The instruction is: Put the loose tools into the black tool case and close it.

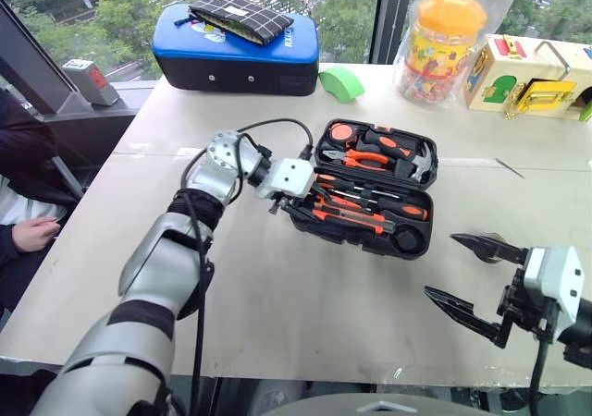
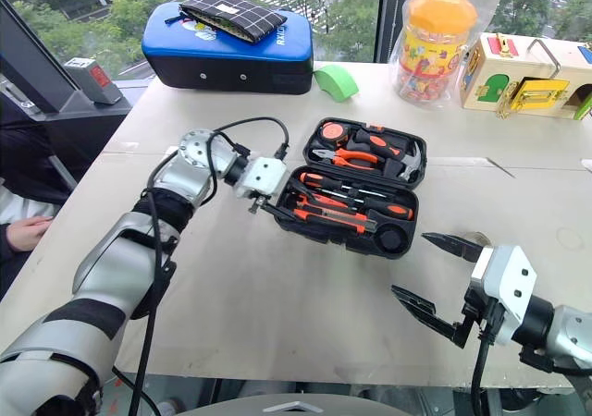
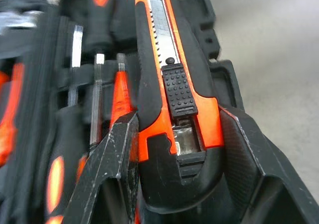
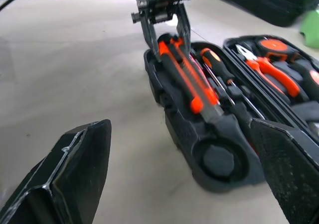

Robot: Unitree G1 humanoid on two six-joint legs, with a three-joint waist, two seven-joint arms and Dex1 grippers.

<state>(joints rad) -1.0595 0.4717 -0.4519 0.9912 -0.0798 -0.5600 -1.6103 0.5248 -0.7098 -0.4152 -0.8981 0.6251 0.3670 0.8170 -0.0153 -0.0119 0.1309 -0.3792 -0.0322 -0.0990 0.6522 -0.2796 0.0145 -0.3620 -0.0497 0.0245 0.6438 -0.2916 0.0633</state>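
Pale bench [image 1: 277,324], mid-area: left gripper [image 1: 294,205] pinches black-and-orange utility knife [image 3: 172,79], seating it in open black moulded tool case [image 1: 407,242]; right gripper [image 1: 467,277] spread, idle.

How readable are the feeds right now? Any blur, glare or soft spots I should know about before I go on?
Left wrist view: utility knife sharp, the case's far end smeared and soft. Right wrist view: right gripper's near fingers dark and soft, tools readable, far corner blurred. Head views: even daylight, faint shadows on the table, no glare on the left gripper.
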